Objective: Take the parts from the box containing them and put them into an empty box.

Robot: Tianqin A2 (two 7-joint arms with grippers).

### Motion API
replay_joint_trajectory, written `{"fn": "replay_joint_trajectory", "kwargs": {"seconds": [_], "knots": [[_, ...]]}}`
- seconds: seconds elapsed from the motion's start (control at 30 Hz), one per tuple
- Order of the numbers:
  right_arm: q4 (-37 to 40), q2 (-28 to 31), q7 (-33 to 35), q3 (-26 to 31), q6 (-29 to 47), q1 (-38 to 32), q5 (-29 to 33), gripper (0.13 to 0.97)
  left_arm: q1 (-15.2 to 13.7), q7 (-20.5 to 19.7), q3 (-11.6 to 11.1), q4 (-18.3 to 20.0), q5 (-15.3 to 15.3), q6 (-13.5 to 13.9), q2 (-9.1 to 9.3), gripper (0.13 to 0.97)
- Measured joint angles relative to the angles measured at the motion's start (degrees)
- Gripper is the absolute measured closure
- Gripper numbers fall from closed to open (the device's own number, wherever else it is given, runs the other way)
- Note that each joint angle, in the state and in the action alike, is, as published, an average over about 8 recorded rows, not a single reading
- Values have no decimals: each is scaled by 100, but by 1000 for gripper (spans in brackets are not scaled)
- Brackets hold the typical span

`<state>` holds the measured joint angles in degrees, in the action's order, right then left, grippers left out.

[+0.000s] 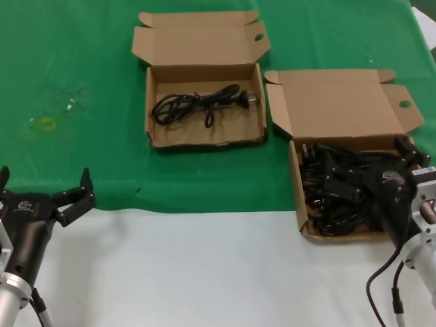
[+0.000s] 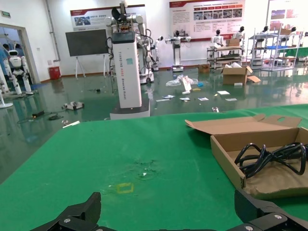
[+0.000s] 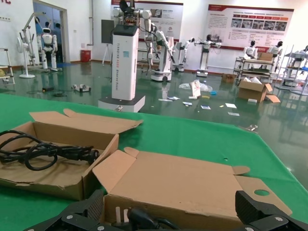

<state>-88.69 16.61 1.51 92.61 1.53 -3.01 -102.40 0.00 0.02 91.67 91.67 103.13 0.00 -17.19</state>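
Observation:
The box containing the parts (image 1: 298,184) lies at the right with its lid (image 1: 340,102) back, full of tangled black cords (image 1: 340,214). My right gripper (image 1: 368,158) hangs open just above that pile, holding nothing. The right wrist view shows a plug (image 3: 137,219) between and below the spread fingers (image 3: 96,204), in front of the lid (image 3: 192,183). The task's empty box (image 1: 204,139), ragged at its front rim, sits at centre back and holds one coiled cord (image 1: 197,103). My left gripper (image 1: 44,178) waits open at the near left, far from both boxes.
A green cloth (image 1: 82,54) covers the far table. Its edge (image 1: 204,210) meets bare white table (image 1: 204,272) nearer me. A small yellow mark (image 1: 46,124) sits on the cloth at the left. The left wrist view catches the centre box (image 2: 226,161) and its cord (image 2: 269,156).

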Motion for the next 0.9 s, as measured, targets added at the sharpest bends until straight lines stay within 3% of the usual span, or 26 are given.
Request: {"fn": "replay_joint_trajectory", "kwargs": {"seconds": [0.9], "knots": [[0,0,0,0,0,0,0,129,0,-2,0,0,0,0,0,132]]}}
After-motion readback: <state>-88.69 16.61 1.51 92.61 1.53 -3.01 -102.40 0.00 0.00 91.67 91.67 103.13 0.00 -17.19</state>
